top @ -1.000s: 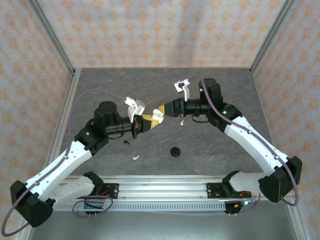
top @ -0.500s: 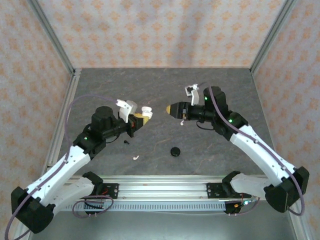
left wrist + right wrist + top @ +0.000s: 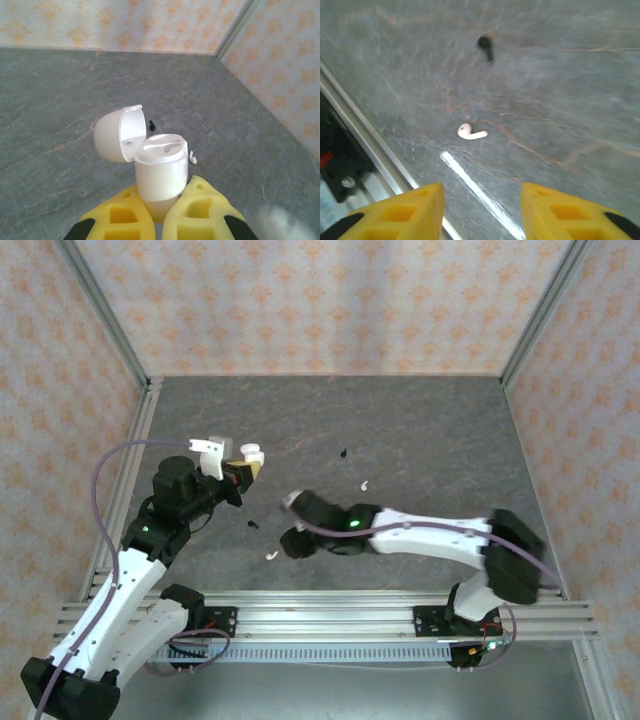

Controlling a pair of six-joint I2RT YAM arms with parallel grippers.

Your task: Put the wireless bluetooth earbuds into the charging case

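Four earbuds lie loose on the grey tabletop [image 3: 420, 420], two white and two black, each little more than a speck from overhead. The left gripper [image 3: 159, 220] is clamped on the lower body of the white charging case [image 3: 161, 172], which stands upright between its yellow fingers; the lid [image 3: 116, 135] is hinged open toward this gripper's left; whether the sockets in the case's top hold anything cannot be told. Ahead of this gripper, past the case, lies a black earbud [image 3: 152, 122]; slightly to the right a white earbud [image 3: 192, 159] peeps out from behind the case's rim, partly hidden.

The right gripper [image 3: 480, 210] hangs low over the tabletop with its fingers spread and nothing between them; only the fingertips are in frame, and the picture is smeared; just ahead of it lies a second white earbud [image 3: 471, 132], and farther ahead a second black earbud [image 3: 485, 46], blurred; a metal rail [image 3: 365, 145] runs along this gripper's left.
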